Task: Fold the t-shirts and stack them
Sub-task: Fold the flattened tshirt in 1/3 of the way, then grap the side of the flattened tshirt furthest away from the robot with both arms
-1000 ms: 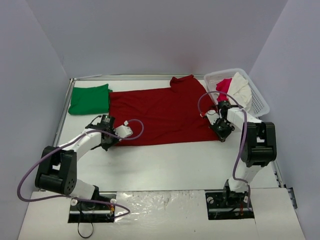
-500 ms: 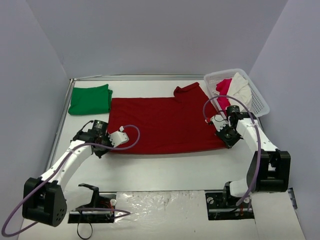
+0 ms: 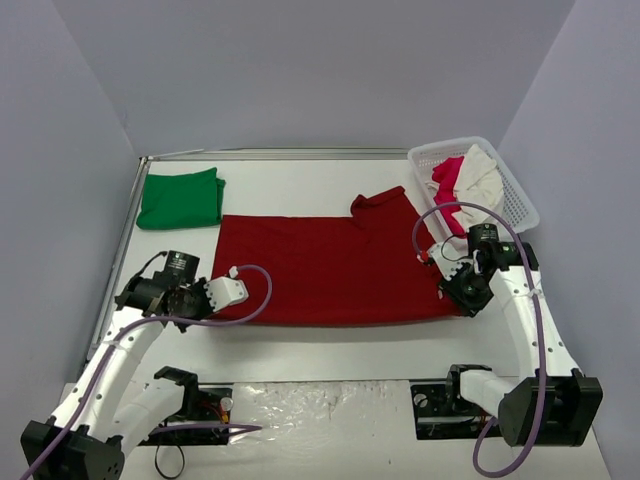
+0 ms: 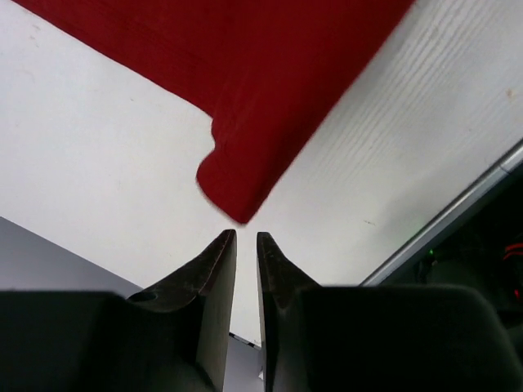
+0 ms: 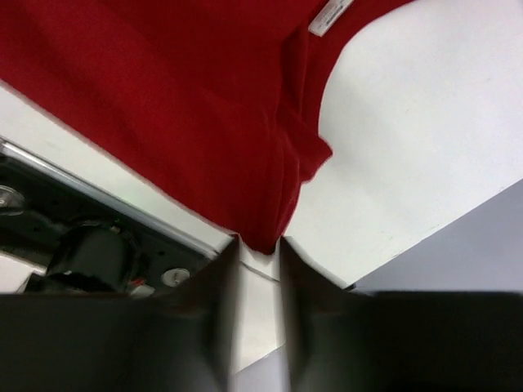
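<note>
The dark red t-shirt [image 3: 330, 265] lies spread flat across the middle of the table, with one sleeve at its far right. The green t-shirt [image 3: 180, 198] sits folded at the far left. My left gripper [image 3: 207, 310] is at the red shirt's near left corner. In the left wrist view its jaws [image 4: 246, 237] stand slightly open, and the cloth corner [image 4: 237, 196] lies free just beyond the tips. My right gripper [image 3: 463, 304] is at the near right corner. Its jaws [image 5: 259, 243] are open, with the red corner [image 5: 265, 229] at the tips.
A white basket [image 3: 520, 200] at the far right holds pink cloth [image 3: 447, 178] and white cloth [image 3: 482, 172]. The table's near edge and the arm bases lie close behind both grippers. A raised metal rim runs along the left and far sides.
Both arms have drawn the red shirt toward the near edge and spread it flat. Both pairs of jaws, shut on its corners before, have parted.
</note>
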Controlling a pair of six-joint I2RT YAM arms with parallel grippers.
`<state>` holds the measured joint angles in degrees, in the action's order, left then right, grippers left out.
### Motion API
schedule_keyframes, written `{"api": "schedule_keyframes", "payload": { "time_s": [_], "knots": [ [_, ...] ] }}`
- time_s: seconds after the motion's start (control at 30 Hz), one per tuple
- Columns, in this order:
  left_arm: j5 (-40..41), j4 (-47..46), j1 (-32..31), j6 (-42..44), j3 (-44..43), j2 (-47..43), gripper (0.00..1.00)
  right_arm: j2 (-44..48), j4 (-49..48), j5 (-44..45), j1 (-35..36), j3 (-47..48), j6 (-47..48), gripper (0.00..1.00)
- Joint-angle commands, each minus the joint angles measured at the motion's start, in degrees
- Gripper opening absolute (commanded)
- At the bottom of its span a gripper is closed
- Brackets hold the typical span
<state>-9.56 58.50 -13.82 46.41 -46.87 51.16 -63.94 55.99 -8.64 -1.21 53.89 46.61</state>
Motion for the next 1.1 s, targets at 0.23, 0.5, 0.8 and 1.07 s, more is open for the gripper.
{"api": "schedule_keyframes", "payload": {
  "time_s": [0.23, 0.5, 0.8, 1.07],
  "knots": [
    [-3.27, 14.09, -0.15, 6.76, -4.45, -2.73, 0.25, 0.13, 9.32, -1.29, -0.46, 5.26, 2.7, 0.6],
    [-4.85, 3.06, 0.02, 0.27, -8.41, -0.37, 0.25, -5.38, 6.6, -4.09, -0.46, 12.81, 1.21, 0.61],
    [-3.8, -18.41, 2.39, -22.75, -21.05, 25.09, 0.25, -24.1, -2.19, -15.7, 0.33, 37.14, -6.09, 0.64],
    [-2.38, -22.46, 3.98, -24.54, -34.59, 45.07, 0.25, -44.59, -1.94, -12.37, 5.86, 57.97, -9.08, 0.64]
  ]
}}
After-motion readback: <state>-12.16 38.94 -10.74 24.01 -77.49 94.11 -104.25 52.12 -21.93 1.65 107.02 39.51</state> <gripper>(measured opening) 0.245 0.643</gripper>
